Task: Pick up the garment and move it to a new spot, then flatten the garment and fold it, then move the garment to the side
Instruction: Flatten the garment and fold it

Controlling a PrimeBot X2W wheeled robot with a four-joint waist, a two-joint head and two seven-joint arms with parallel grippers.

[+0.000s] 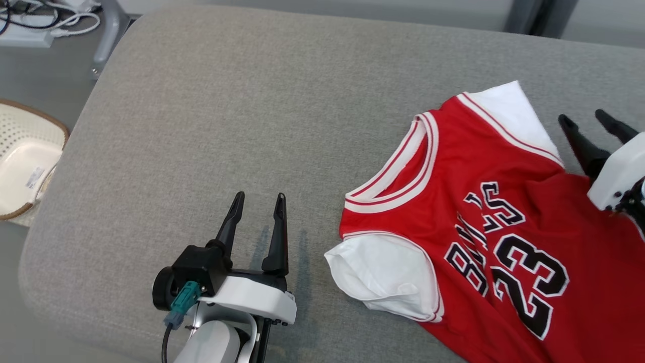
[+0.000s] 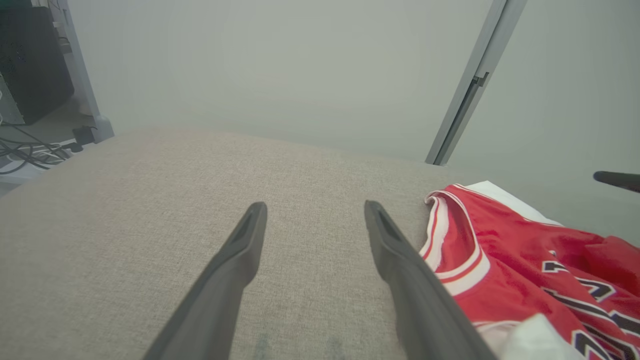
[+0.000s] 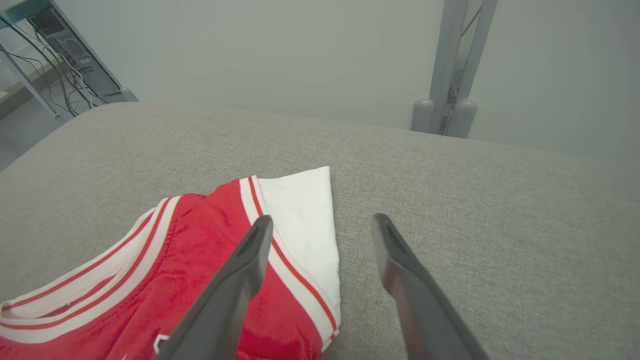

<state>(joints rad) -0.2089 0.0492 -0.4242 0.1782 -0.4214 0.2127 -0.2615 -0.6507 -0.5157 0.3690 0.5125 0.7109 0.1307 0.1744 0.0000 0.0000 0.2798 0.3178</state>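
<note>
1. Currently, head view: the red jersey (image 1: 484, 227) lies on the robot's right part of the grey cushion (image 1: 227, 101). Its front is up and its neckline (image 1: 398, 176) faces the robot's left. The black-and-white "23" and the lettering are readable from this camera. One white sleeve (image 1: 383, 272) sits on the near side, and the other white sleeve (image 1: 509, 118) on the far side.
2. Head view also takes in the floor at the robot's left, with a pale perforated basket (image 1: 25, 151) and a tangle of cables (image 1: 55, 20).
3. Left wrist view adds the low angle: the neckline trim stands slightly raised off the cushion. A grey post (image 2: 475, 80) rises behind the far edge, and a dark fingertip of the other arm (image 2: 617, 180) pokes in at the right border.
4. Right wrist view adds the far sleeve's outline, lying flat with a folded corner, and two rounded post feet (image 3: 445, 115) beyond the cushion.
5. Left gripper (image 1: 260, 195): fingers spread wide, nothing between them. It is over bare cushion, just beside the neckline and apart from the cloth.
6. Right gripper (image 1: 583, 117): fingers likewise spread wide, nothing held. In its own wrist view one finger lies across the seam of the far sleeve and the other over bare cushion. Cannot tell whether either finger touches the fabric.
</note>
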